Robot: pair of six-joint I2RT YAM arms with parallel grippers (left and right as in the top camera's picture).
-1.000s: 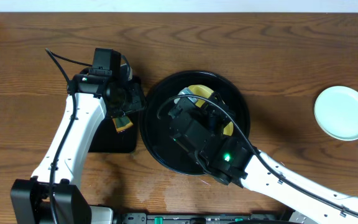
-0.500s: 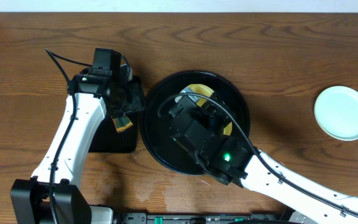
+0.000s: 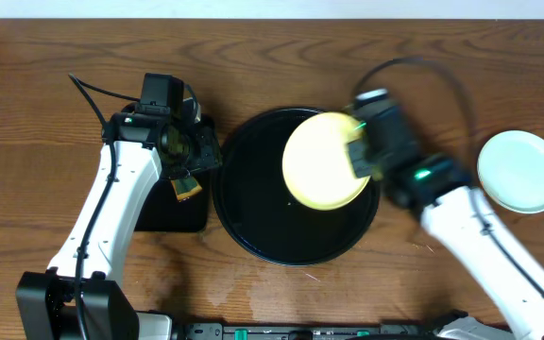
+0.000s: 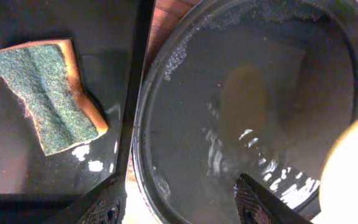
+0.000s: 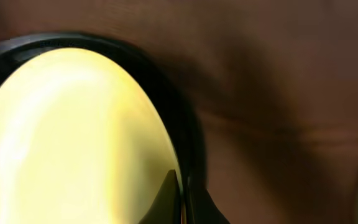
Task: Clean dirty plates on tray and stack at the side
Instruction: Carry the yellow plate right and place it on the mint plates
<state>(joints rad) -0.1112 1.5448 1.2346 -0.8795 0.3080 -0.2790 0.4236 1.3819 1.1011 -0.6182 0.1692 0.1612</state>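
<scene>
right tool (image 3: 359, 157) pinches yellow plate (image 3: 321, 176) by its rim, over round tray (image 3: 253, 229) right half | left tool (image 4: 182, 202) spread, beside tray's left rim | sponge (image 4: 45, 93) on rectangular tray (image 3: 170, 215) | mint plate (image 3: 521, 171) on tabletop (image 3: 423, 76), far right

A large round glossy black tray (image 3: 263, 222) with a raised rim is seen lying flat on the wooden table. Its floor (image 4: 185, 124) is bare and glossy, with light glinting off it and the inner rim. A pale yellow plate (image 3: 321, 161), small and round, is held above the far right part of the tray, its edge overlapping the tray's rim (image 5: 166, 81). It is clamped at its right edge by the right gripper (image 3: 359, 156). A pale mint-white plate (image 3: 521, 171) is set face up on the table, well apart from the tray, to its right.
</scene>
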